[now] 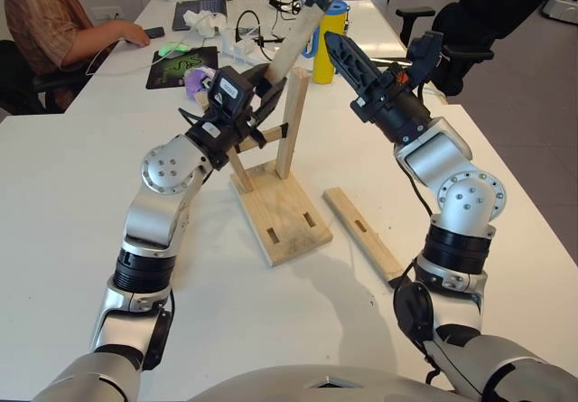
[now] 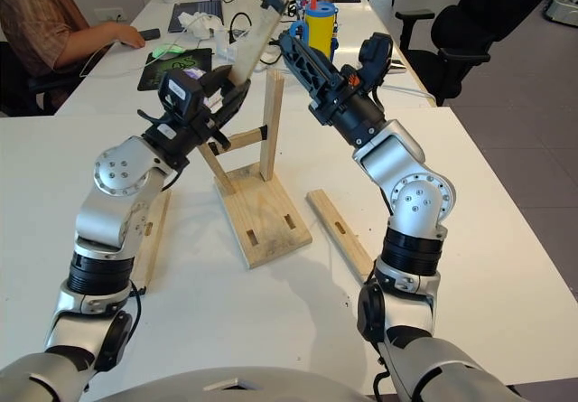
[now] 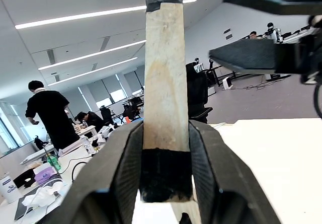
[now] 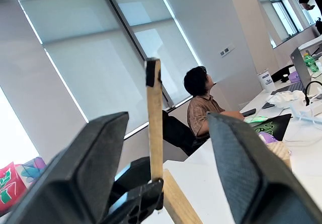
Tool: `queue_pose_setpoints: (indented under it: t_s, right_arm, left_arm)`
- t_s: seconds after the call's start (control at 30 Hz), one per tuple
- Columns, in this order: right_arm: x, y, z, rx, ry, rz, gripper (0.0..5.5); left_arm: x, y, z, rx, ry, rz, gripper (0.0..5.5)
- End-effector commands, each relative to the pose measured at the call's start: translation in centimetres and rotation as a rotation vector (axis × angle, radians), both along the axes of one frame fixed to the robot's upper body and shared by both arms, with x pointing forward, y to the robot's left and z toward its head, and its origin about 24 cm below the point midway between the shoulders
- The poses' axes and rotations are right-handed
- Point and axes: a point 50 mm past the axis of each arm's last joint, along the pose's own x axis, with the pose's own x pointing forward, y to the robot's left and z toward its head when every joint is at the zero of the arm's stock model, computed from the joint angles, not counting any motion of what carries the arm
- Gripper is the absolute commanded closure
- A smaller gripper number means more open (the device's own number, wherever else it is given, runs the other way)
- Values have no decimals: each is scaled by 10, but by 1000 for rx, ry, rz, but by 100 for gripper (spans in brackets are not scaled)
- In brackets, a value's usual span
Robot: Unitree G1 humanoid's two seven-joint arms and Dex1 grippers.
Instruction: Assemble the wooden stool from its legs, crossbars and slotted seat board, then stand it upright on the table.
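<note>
Stool, wooden, part-built, middle of the white table (image 1: 63, 212).

Seat board (image 1: 287, 214): lies flat, slots facing up, two open slots at its near end.

Fitted legs: two, standing in the far end of the seat board. The right one (image 1: 292, 124) is upright; the left one (image 1: 238, 163) leans and is partly hidden behind my left gripper. A short crossbar (image 1: 264, 137) joins them.

Loose crossbar (image 1: 298, 33): off the table, slanting up and to the far right, dark tape at both ends.

My left gripper (image 1: 265, 79): clamped on the lower, taped end of the loose crossbar, one finger pressed flat on each side, raised above the fitted legs.

My right gripper (image 4: 168, 128): raised to the right of the loose crossbar's top end, fingers part open, holding nothing. Its nearer fingertip is close to the crossbar's top but apart from it.

Slotted strip (image 1: 363, 233): loose, flat on the table just right of the seat board.

Second wooden strip (image 2: 152, 232): flat on the table at the left, under my left arm.
</note>
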Motion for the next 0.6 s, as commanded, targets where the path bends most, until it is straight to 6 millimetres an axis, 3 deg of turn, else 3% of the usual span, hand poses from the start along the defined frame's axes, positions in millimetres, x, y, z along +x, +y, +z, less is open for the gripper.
queue_pose_setpoints:
  t_s: [0.03, 0.13, 0.3, 0.6]
  right_arm:
    - [3, 1, 8, 28, -12, 15, 263]
    - [3, 0, 12, 59, -12, 28, 263]
    - [3, 2, 13, 64, -4, 41, 322]
    - [3, 4, 3, 15, 29, 39, 465]
  left_arm:
    - [-3, -4, -9, 12, 26, -25, 419]
    - [-5, -5, -13, 19, 40, -28, 419]
    - [-9, -8, -17, 37, 48, -45, 419]
    - [-14, -9, -21, 67, 56, -67, 419]
